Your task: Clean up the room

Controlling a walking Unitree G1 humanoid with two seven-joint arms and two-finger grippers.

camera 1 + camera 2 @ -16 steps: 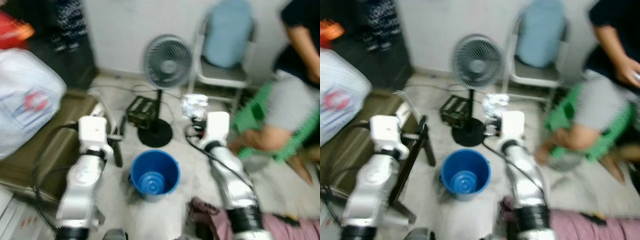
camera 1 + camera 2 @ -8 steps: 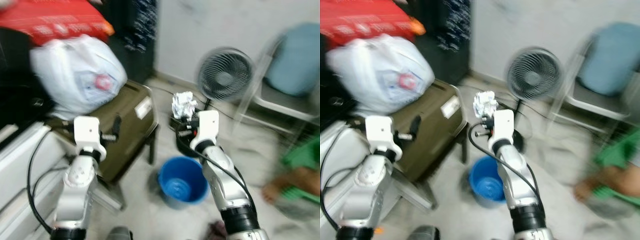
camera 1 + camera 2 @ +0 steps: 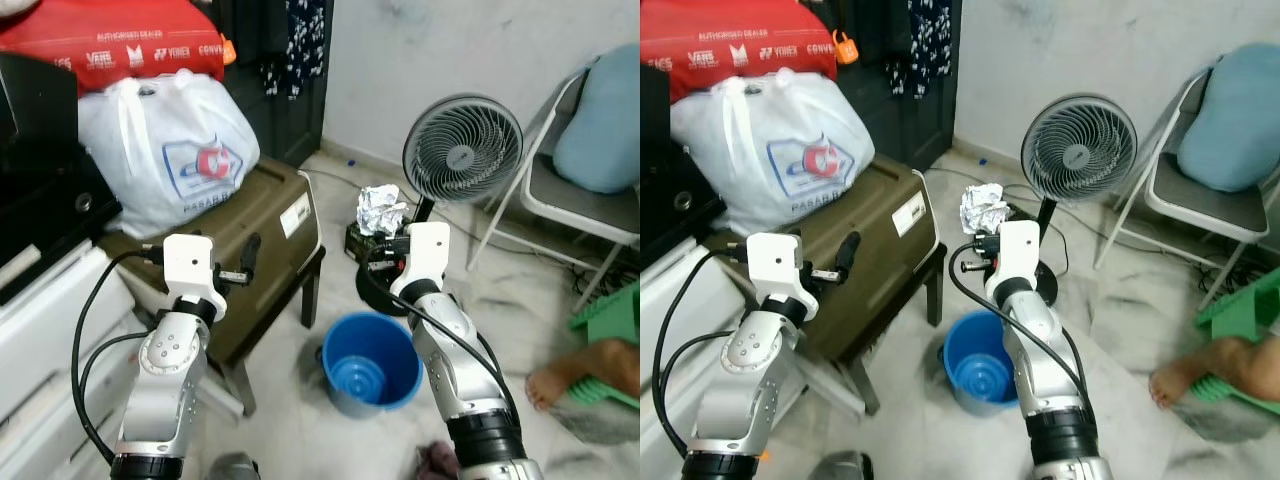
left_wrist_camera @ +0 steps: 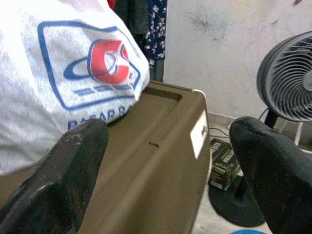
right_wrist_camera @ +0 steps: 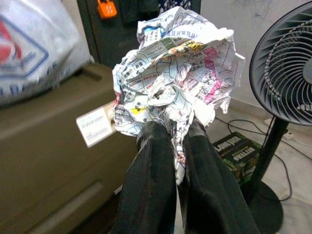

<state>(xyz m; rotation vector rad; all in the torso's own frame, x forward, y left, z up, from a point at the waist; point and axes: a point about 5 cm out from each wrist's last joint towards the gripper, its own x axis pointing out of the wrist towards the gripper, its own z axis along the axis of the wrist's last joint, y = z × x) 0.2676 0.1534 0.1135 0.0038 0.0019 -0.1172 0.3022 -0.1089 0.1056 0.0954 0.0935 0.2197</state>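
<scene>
A strip of pale marble floor [image 3: 560, 330] lies open between the brown lidded storage box on legs [image 3: 250, 240] and the grey standing fan [image 3: 462, 150]. A round blue plastic bucket [image 3: 372, 362] stands there, below the right gripper [image 5: 171, 127], whose fingers are clamped on a crumpled ball of printed newspaper [image 5: 175, 73]. The left gripper [image 4: 165, 141] is held spread apart over the box, beside a white plastic bag [image 3: 165, 150].

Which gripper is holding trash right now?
The right gripper, shut on the crumpled paper; the left gripper is open and empty above the brown case.
</scene>
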